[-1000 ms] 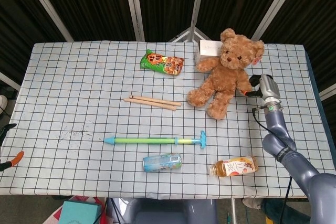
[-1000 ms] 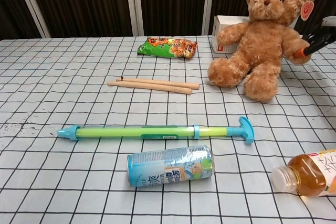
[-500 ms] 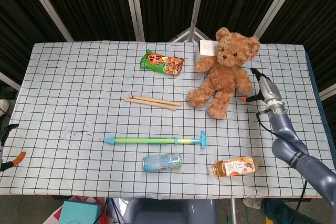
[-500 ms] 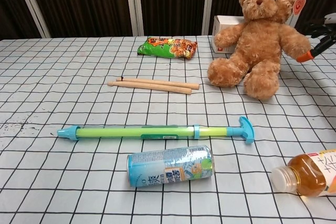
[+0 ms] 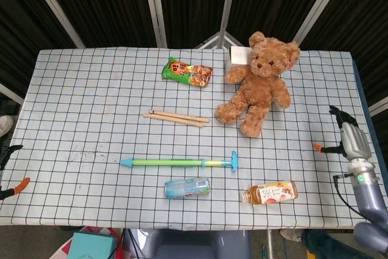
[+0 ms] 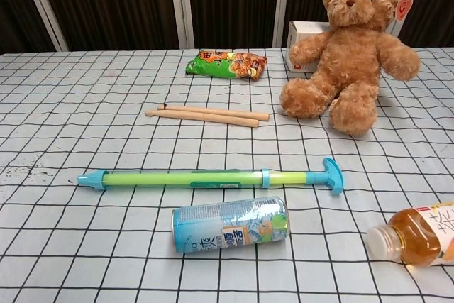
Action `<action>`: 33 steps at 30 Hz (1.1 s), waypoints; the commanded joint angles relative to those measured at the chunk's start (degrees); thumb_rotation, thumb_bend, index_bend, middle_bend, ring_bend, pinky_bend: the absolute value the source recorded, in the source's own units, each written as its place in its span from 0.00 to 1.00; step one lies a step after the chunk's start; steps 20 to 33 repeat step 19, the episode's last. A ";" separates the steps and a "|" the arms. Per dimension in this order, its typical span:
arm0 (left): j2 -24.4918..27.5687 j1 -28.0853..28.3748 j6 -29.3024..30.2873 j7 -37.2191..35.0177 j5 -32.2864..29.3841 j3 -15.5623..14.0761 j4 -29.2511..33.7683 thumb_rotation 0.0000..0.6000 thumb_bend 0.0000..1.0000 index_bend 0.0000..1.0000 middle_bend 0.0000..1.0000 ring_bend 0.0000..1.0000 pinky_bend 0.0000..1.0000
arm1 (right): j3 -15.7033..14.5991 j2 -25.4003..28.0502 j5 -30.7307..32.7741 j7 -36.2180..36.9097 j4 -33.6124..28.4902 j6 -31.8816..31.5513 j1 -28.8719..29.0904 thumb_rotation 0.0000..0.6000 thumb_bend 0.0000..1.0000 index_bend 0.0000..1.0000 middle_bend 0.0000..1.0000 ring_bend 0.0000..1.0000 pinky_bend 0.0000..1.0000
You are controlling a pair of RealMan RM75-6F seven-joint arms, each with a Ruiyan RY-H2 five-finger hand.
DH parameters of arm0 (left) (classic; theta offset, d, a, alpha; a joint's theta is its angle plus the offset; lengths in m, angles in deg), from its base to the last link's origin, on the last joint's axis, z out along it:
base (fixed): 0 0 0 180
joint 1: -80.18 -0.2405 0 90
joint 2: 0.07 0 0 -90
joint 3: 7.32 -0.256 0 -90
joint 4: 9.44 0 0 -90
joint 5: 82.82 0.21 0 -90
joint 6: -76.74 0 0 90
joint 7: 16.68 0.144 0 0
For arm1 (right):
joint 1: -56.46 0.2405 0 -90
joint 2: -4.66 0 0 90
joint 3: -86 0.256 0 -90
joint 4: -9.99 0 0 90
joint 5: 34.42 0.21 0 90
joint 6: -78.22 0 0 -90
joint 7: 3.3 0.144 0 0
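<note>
At table's right edge, right hand hung with fingers spread, grasping nothing, well apart from bear; left hand barely visible, grasp unclear.

The right hand has pulled back from the teddy bear (now well apart).

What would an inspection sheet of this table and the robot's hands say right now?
Surface: checked tablecloth, faint smudge at left.
Work things: teddy bear sits against a white box, untouched.
Clutter: snack bag, two wooden sticks, green water pump toy, can and tea bottle lying down.
Hands: right hand holds nothing, fingers apart; left hand at table edge, grip unclear.
Cables: black cable on right arm.
Surroundings: dark curtains.
</note>
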 commanded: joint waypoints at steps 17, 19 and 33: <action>-0.53 0.98 -0.93 0.61 1.52 -0.40 -0.64 1.00 0.31 0.21 0.00 0.00 0.12 | -12.25 0.08 -20.70 -15.12 3.56 -24.47 -13.75 1.00 0.15 0.11 0.12 0.00 0.00; -0.65 1.10 -1.18 1.11 1.36 -0.43 -0.56 1.00 0.31 0.21 0.00 0.00 0.12 | -12.19 0.16 -20.82 -14.59 3.08 -24.50 -13.70 1.00 0.15 0.11 0.12 0.00 0.00; -0.65 1.10 -1.18 1.11 1.36 -0.43 -0.56 1.00 0.31 0.21 0.00 0.00 0.12 | -12.19 0.16 -20.82 -14.59 3.08 -24.50 -13.70 1.00 0.15 0.11 0.12 0.00 0.00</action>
